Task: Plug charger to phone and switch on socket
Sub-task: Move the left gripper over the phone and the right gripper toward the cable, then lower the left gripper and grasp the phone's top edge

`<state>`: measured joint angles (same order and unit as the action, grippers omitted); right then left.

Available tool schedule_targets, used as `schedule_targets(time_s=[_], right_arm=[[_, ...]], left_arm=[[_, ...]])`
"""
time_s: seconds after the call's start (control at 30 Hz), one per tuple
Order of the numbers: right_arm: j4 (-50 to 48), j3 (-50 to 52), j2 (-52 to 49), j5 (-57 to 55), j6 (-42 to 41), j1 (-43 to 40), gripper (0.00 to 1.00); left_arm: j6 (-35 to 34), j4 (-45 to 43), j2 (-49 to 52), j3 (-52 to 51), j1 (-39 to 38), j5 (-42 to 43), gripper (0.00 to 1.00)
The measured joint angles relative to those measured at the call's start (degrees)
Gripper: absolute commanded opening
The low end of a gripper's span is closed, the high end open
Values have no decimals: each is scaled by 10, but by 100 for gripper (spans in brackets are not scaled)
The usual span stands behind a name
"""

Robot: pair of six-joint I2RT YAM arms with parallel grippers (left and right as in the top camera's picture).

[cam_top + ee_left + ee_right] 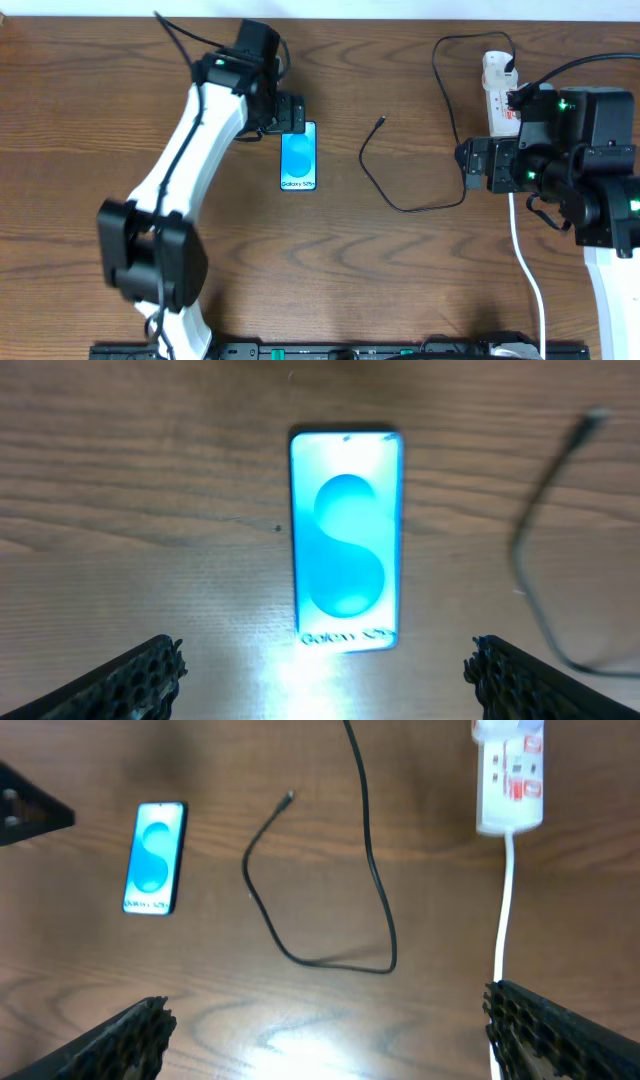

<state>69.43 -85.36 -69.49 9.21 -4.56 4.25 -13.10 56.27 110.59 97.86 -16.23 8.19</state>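
In your left wrist view, the left pincer (322, 652) is spread wide with nothing between its fingers. The phone (346, 540) lies flat on the table (150, 510) just ahead, screen up and lit. From overhead, that pincer (290, 115) sits at the phone's (298, 157) 12 o'clock end.

The right pincer (328, 1002) is also apart and empty. From overhead it (470, 165) is at 3 o'clock from the phone, well apart from it.

Between them the charger (410, 209) loops loosely on the table. Its small tip lies free at about 2 o'clock from the phone, not touching it.

Farthest off, at the table's 1 o'clock, the socket (497, 85) lies with the charger's other end at its far end. Its white cord (525, 260) trails toward 6 o'clock. You cannot tell the switch positions.
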Motion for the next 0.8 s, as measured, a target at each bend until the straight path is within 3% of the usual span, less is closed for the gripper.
schedule_targets(time_s=[0.17, 0.8], right_arm=[[11, 0, -10, 0, -5, 0, 99], [7, 0, -11, 0, -5, 0, 99]], left_arm=[[-3, -21, 52, 0, 0, -2, 100], [27, -77, 145, 2, -33, 0, 98]])
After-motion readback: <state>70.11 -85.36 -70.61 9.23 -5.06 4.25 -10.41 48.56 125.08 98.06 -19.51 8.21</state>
